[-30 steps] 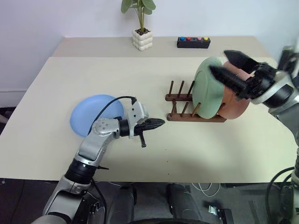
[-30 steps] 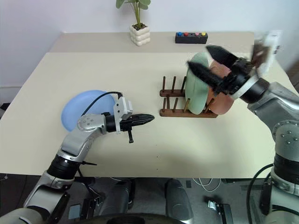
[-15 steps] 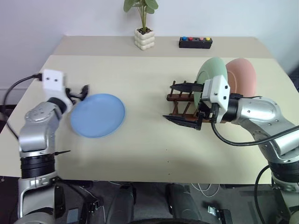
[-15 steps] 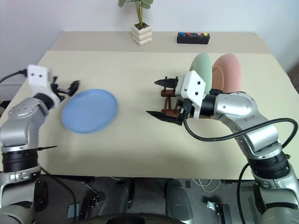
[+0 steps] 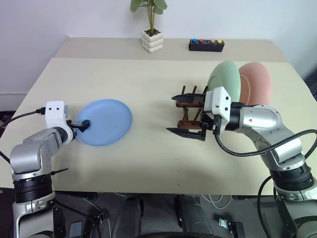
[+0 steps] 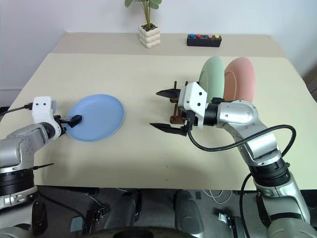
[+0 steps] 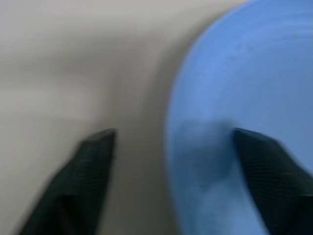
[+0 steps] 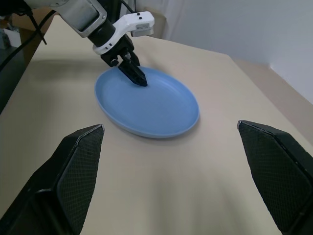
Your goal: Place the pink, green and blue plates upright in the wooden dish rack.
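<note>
Left wrist view: the left end effector (image 7: 171, 181), fingers spread, straddles the blue plate's (image 7: 244, 98) rim; stiff, light, slippery, best pinched there.

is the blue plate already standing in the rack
No, the blue plate lies flat on the table, apart from the wooden dish rack.

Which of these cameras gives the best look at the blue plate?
The right wrist view: the whole blue plate lies flat on the table, with the left gripper at its rim. The two head views also show it whole, but farther off, beside that gripper. The left wrist view catches one blurred edge of it between that gripper's open fingers.
</note>
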Robot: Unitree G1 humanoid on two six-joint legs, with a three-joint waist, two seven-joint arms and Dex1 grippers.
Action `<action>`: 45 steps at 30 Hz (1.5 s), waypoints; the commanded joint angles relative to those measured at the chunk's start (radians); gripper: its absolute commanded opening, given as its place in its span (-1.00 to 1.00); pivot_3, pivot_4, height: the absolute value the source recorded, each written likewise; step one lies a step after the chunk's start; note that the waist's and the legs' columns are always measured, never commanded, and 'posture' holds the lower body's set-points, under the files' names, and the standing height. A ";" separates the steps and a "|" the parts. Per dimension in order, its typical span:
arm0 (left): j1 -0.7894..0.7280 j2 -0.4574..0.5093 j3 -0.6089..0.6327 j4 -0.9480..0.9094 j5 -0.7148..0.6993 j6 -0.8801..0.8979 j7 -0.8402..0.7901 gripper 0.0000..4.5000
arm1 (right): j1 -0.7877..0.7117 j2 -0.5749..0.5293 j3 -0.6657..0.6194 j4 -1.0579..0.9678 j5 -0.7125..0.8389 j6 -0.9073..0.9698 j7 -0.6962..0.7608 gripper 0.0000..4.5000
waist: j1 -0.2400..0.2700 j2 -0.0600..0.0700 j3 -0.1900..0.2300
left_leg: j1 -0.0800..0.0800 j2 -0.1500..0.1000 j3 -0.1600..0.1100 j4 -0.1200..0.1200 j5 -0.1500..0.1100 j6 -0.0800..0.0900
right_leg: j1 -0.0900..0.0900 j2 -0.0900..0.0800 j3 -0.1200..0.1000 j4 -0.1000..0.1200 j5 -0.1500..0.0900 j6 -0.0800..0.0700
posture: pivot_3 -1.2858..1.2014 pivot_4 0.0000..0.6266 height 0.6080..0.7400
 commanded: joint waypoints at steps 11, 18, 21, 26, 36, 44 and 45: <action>-0.106 -0.049 -0.005 -0.043 -0.016 -0.202 0.017 -0.98 | -0.019 0.019 -0.011 0.034 -0.122 -0.051 -0.058 1.00 | 0.010 -0.001 0.000 | 0.000 0.000 0.000 0.001 0.000 -0.001 | 0.002 0.000 0.000 0.000 0.000 -0.001 | 0.03 -0.52 0.85; -0.330 -0.130 -0.033 -0.110 -0.008 -0.348 0.113 -0.98 | -0.094 0.062 0.033 0.125 -0.321 -0.226 -0.136 1.00 | 0.001 -0.003 0.000 | 0.000 0.000 0.000 -0.001 0.001 -0.001 | 0.000 -0.001 -0.001 -0.001 0.001 0.000 | 0.03 -0.52 0.85; -0.385 -0.134 -0.111 -0.148 0.016 -0.308 0.123 -0.98 | -0.119 0.080 0.064 0.155 -0.405 -0.304 -0.162 1.00 | -0.005 -0.002 0.000 | 0.000 0.000 0.000 -0.002 0.001 -0.001 | 0.000 -0.001 0.000 -0.001 0.001 0.000 | 0.03 -0.52 0.85; -0.486 -0.181 -0.172 -0.196 -0.009 -0.196 0.160 -0.98 | -0.165 0.127 0.133 0.208 -0.558 -0.445 -0.222 1.00 | -0.003 -0.003 0.000 | -0.001 0.000 0.000 0.000 0.001 -0.002 | 0.000 0.000 0.000 0.000 0.001 0.000 | 0.03 -0.52 0.85; -0.521 -0.206 -0.211 -0.272 -0.064 -0.064 0.136 -0.98 | -0.192 0.167 0.206 0.300 -0.713 -0.584 -0.258 1.00 | -0.003 -0.003 0.000 | 0.000 0.000 0.000 -0.001 0.001 -0.002 | 0.000 0.000 0.000 0.000 0.001 0.000 | 0.03 -0.52 0.85; -0.521 -0.208 -0.210 -0.308 -0.098 -0.031 0.117 -1.00 | -0.179 0.160 0.209 0.344 -0.753 -0.620 -0.251 0.16 | -0.002 -0.003 0.000 | 0.000 0.000 0.000 -0.001 0.001 -0.002 | 0.000 0.000 0.000 0.000 0.001 0.000 | 0.03 -0.52 0.85; -0.521 -0.207 -0.210 -0.310 -0.101 -0.030 0.116 -1.00 | -0.179 0.161 0.208 0.345 -0.755 -0.620 -0.252 -0.06 | -0.002 -0.003 0.000 | 0.000 0.000 0.000 -0.001 0.001 -0.002 | 0.000 0.000 0.000 0.000 0.001 0.000 | 0.03 -0.52 0.85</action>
